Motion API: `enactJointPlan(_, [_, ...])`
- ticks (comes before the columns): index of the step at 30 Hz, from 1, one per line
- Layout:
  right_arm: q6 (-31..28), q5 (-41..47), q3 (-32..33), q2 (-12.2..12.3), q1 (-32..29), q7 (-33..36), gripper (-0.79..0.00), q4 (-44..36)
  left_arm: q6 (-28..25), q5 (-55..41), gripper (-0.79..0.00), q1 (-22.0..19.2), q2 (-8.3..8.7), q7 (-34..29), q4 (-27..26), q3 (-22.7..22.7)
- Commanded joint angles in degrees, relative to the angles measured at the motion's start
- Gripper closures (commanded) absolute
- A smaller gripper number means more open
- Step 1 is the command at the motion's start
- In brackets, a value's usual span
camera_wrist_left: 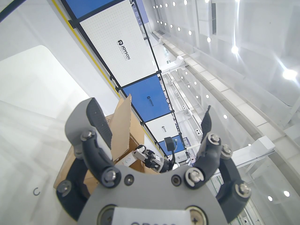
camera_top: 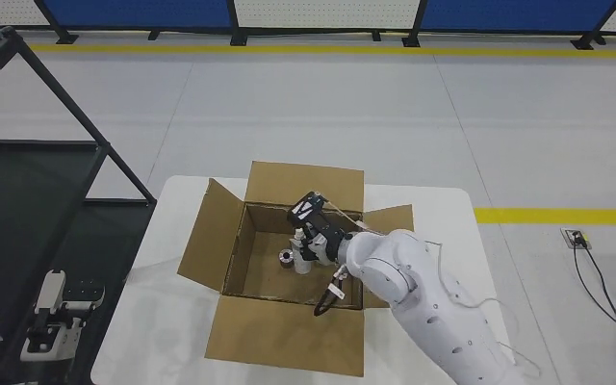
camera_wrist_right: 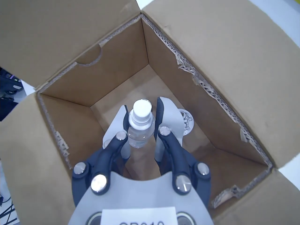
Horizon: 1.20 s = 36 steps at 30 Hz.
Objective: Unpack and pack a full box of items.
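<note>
A white tabletop (camera_top: 154, 289) is seen carrying a brown corrugated cardboard box (camera_top: 289, 332) with all four flaps folded outward. The white right arm (camera_top: 423, 298) is extended over the box's near right corner and down into its open interior. The right end effector (camera_wrist_right: 143, 105) is set narrow around a small clear plastic bottle with a white cap (camera_wrist_right: 140, 127), the dark pads pressed against both sides of the bottle's neck and shoulder. The bottle is held upright inside the box, near the middle; whether its base touches the box floor cannot be told. Just beside it, a small round white item with a dark pattern (camera_wrist_right: 186, 121) is seen lying on the box floor. The left end effector (camera_wrist_left: 150, 113) is spread wide with nothing between its fingers, beside the tabletop and well apart from the box.
</note>
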Motion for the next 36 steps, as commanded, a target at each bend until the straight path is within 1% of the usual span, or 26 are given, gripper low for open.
enactJointPlan(1, [-1.22,-0.39,3.43,0.93,-4.05,-1.05,0.000,-5.20,0.00,0.00,-0.785,0.00,0.00,0.00,0.00,0.00])
enactJointPlan(3, [-2.07,-0.70,6.38,1.70,-7.52,-2.31,0.000,-9.29,0.00,0.00,-0.785,0.00,0.00,0.00,0.00,0.00])
enactJointPlan(5, [-3.61,-0.47,7.99,2.20,-9.94,-2.39,0.000,-11.99,0.00,0.00,-0.785,0.00,0.00,0.00,0.00,0.00])
enactJointPlan(17, [-3.61,-0.47,7.99,2.20,-9.94,-2.39,0.000,-11.99,0.00,0.00,-0.785,0.00,0.00,0.00,0.00,0.00])
enactJointPlan(19, [-4.49,-0.21,7.67,2.22,-10.56,-3.52,0.000,-12.11,0.00,0.00,-0.785,0.00,0.00,0.00,0.00,0.00])
enactJointPlan(22, [-5.51,-0.50,9.36,2.46,-11.02,-6.73,0.000,-13.87,0.00,0.00,-0.785,0.00,0.00,0.00,0.00,0.00])
enactJointPlan(24, [-6.35,-0.71,11.94,2.89,-12.73,-9.26,0.000,-16.39,0.00,0.00,-0.785,0.00,0.00,0.00,0.00,0.00])
enactJointPlan(27, [-7.18,-0.38,17.68,3.77,-16.78,-11.92,0.000,-20.47,0.00,0.00,-0.785,0.00,0.00,0.00,0.00,0.00])
enactJointPlan(31, [-6.28,-1.12,25.68,4.74,-23.04,-16.00,0.000,-25.66,0.00,0.00,-0.785,0.00,0.00,0.00,0.00,0.00])
enactJointPlan(36, [-4.24,-1.59,35.16,5.50,-30.86,-22.20,0.000,-30.16,0.00,0.00,-0.785,0.00,0.00,0.00,0.00,0.00])
